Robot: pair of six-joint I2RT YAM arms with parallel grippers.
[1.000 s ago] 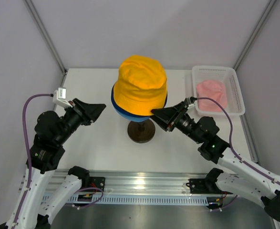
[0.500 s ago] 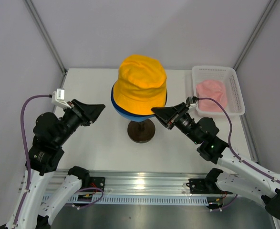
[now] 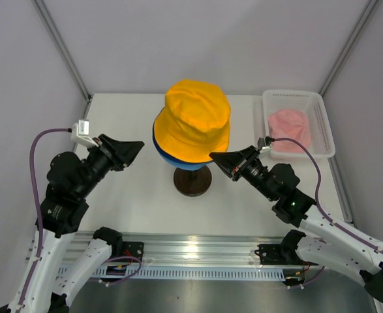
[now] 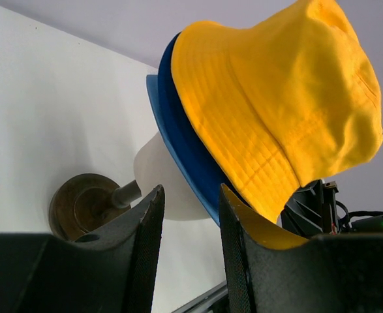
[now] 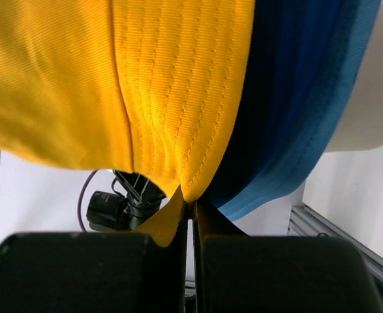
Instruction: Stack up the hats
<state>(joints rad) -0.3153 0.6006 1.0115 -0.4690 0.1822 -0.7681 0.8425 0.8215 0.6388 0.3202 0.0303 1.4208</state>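
Observation:
The yellow-orange hat sits on top of a navy hat and a light blue hat, all over the cream mannequin head. My right gripper is at the stack's right side, shut on the lower edge of the yellow-orange hat's brim, with the blue brims just beside it. Left of the stack, apart from it, my left gripper stands open and empty. The pink hat lies in the white basket.
The mannequin's dark round base stands on the white table between the two arms. The basket sits at the table's far right corner. Grey walls and frame posts close in the back and sides.
My right gripper has closed on the yellow-orange hat's brim and drawn back slightly. The hat has shifted a little to the right. The left arm has hardly moved.

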